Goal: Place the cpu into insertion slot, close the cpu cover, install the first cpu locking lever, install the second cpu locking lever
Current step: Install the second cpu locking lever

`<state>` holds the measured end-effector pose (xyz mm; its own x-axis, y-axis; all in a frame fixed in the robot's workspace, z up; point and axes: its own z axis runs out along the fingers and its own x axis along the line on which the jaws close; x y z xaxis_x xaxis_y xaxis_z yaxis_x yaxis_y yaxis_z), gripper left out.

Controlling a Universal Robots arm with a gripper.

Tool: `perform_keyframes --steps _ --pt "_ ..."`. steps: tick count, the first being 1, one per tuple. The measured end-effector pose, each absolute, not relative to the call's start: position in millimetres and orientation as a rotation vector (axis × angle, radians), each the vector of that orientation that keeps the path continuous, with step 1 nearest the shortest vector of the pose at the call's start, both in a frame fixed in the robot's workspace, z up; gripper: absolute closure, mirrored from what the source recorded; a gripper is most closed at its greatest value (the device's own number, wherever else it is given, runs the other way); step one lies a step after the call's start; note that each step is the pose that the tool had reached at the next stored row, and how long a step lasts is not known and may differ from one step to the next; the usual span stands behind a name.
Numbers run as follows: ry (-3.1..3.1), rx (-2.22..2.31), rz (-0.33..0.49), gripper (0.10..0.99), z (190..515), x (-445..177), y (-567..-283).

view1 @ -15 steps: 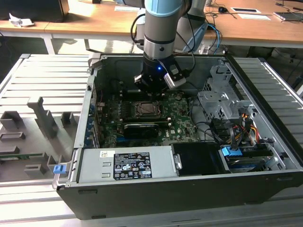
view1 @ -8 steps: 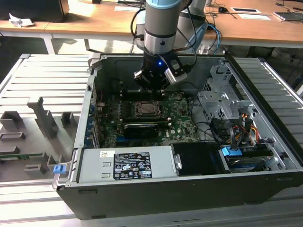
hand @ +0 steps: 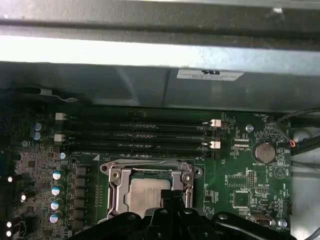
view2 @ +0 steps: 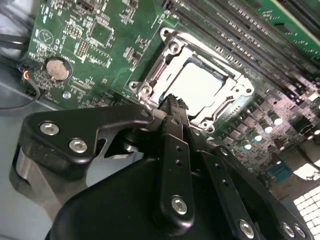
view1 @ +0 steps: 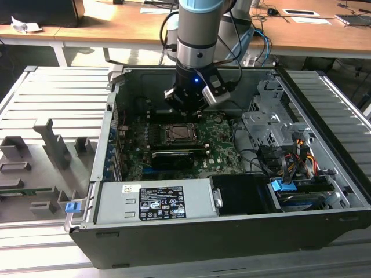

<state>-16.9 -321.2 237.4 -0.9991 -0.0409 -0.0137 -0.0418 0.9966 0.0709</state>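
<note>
Silvery-grey square cpu [view2: 200, 85] seated in black insertion slot [hand: 150, 192], thin metal frame cpu cover [view2: 162, 70] down; black gripper [view2: 172, 102] clenched, empty, hovering at cover edge; lever step seemingly in hand, needs precise hooking

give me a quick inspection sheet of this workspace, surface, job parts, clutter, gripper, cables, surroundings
surface: open computer case lying on a ribbed grey metal table, green motherboard facing up.
job's things: the cpu sits in the insertion slot, silvery face up; the cpu cover lies closed around it, framing the chip. The locking levers cannot be made out.
clutter: grey fixture blocks on the table at the exterior view's left.
grippers: the gripper hangs just above the socket's edge, fingers together, holding nothing.
cables: bundled wires at the case's drive end; a black cable along the arm.
surroundings: wooden desks behind the case.
</note>
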Motion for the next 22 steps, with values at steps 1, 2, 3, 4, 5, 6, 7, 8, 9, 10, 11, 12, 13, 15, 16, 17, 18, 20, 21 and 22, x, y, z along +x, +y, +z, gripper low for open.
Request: perform_keyframes --steps 1,2,3,4,5,6,7,8,9,10,11,12,13,15,16,17,18,20,21,22 --pt "3.127 -0.065 0.111 0.980 237.3 -16.9 -322.5" --pt "3.127 -0.065 0.111 0.980 237.3 -16.9 -324.4" --pt "3.127 -0.065 0.112 0.980 237.2 -16.8 -326.0" --pt "3.127 -0.065 0.111 0.980 237.3 -16.8 -328.3" --pt "3.127 -0.065 0.111 0.980 237.3 -16.8 -329.2" --pt "3.127 -0.065 0.111 0.980 237.4 -16.9 -329.7" --pt "3.127 -0.065 0.111 0.980 238.2 -16.9 -330.1" --pt "3.127 -0.065 0.111 0.980 239.6 -16.9 -330.2" --pt "3.127 -0.065 0.111 0.980 241.4 -16.9 -330.3" --pt "3.127 -0.065 0.111 0.980 243.4 -16.9 -330.3" --pt "3.127 -0.065 0.111 0.980 246.8 -16.8 -330.3" --pt "3.127 -0.065 0.111 0.980 247.4 -16.9 -330.4" --pt "3.127 -0.065 0.112 0.980 247.4 -16.8 -330.6" --pt "3.127 -0.065 0.111 0.980 247.5 -16.8 -332.9" --pt "3.127 -0.065 0.111 0.980 247.5 -16.8 -334.1" --pt "3.127 -0.065 0.111 0.980 247.5 -16.8 -335.3" --pt "3.127 -0.065 0.111 0.980 247.5 -16.9 -337.7" --pt "3.127 -0.065 0.111 0.980 247.5 -16.9 -342.6" --pt "3.127 -0.065 0.111 0.980 247.5 -16.9 -345.7" --pt "3.127 -0.065 0.111 0.980 247.5 -16.8 -358.2"
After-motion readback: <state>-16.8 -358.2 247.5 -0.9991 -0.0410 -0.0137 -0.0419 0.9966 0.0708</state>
